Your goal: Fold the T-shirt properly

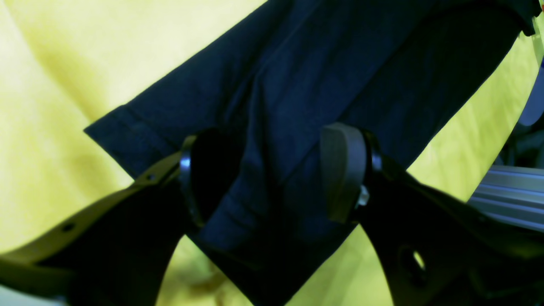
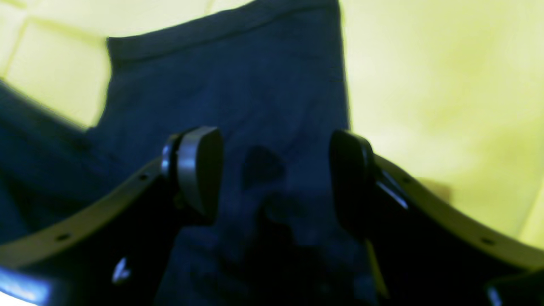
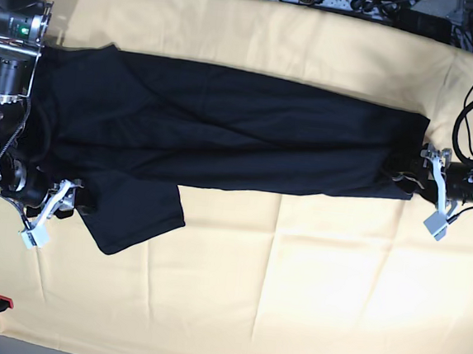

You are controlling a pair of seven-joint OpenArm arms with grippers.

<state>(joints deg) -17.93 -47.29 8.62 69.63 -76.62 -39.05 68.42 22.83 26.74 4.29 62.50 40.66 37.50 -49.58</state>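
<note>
Across the far half of the yellow cloth point(image 3: 292, 298) lies the T-shirt point(image 3: 224, 134), spread as a long dark band from the left edge almost to the right edge, with one sleeve point(image 3: 134, 214) splayed toward the near-left corner. Note that you are handling soft, limp, light fabric: it will sag between two holds, drag on the cloth, and crease wherever it is let fall. It is neither fragile nor slippery, so a firm pinch is safe. Take it at hemmed edges and corners, where doubled fabric gives the pads something to bite; a pinch in the middle of a panel would likely only raise a tent.

Left gripper point(image 1: 272, 178): jaws stand wide apart, straddling a folded ridge of the T-shirt near its right-hand end. Fabric lies between the pads point(image 1: 340, 170), yet neither pad presses it; nothing is held.

Right gripper point(image 2: 272, 174): jaws likewise wide apart, poised over the sleeve near the left edge, with the hem point(image 2: 221, 29) visible beyond. Whether the tips touch the fabric cannot be told from the wrist view; no grip is made.

You should judge both hands free, and the fold toward the near edge not yet completed.
</note>
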